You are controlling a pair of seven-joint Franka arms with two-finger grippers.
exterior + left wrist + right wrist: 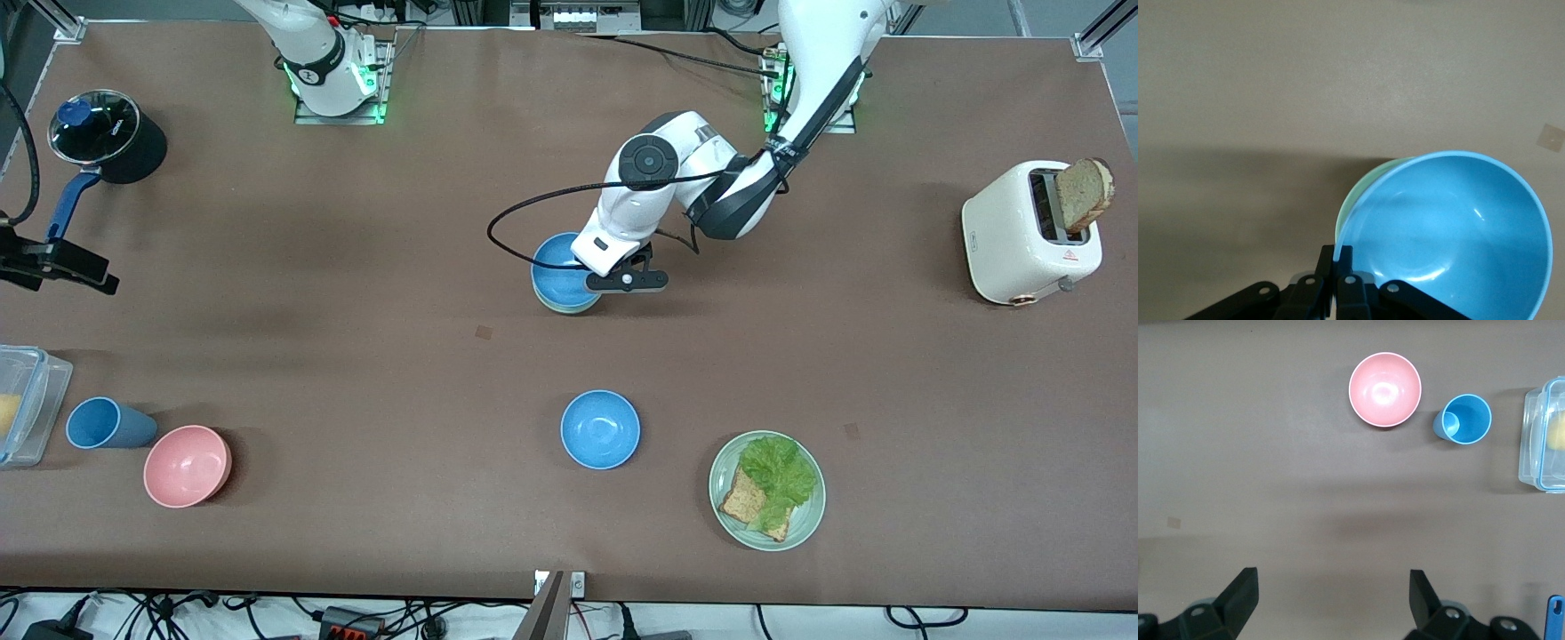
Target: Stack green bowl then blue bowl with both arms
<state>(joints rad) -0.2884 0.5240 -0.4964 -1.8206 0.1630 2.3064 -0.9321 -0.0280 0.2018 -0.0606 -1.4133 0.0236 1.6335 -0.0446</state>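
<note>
The blue bowl [560, 271] is held just over the green bowl [569, 308] at mid-table; only a sliver of green rim shows under it. My left gripper [625, 280] is shut on the blue bowl's rim. In the left wrist view the gripper [1338, 257] pinches the rim of the blue bowl [1451, 233], and the green bowl [1361, 193] peeks out on one side. A second blue bowl [600, 428] stands alone, nearer the front camera. My right gripper [1333, 577] is open and empty, up over the table at the right arm's end [84, 271].
A pink bowl [187, 465], a blue cup [107, 423] and a clear container [27, 404] stand at the right arm's end. A black lidded pot [107, 133] stands farther back. A green plate [805, 524] with lettuce and toast and a toaster [1031, 231] are toward the left arm's end.
</note>
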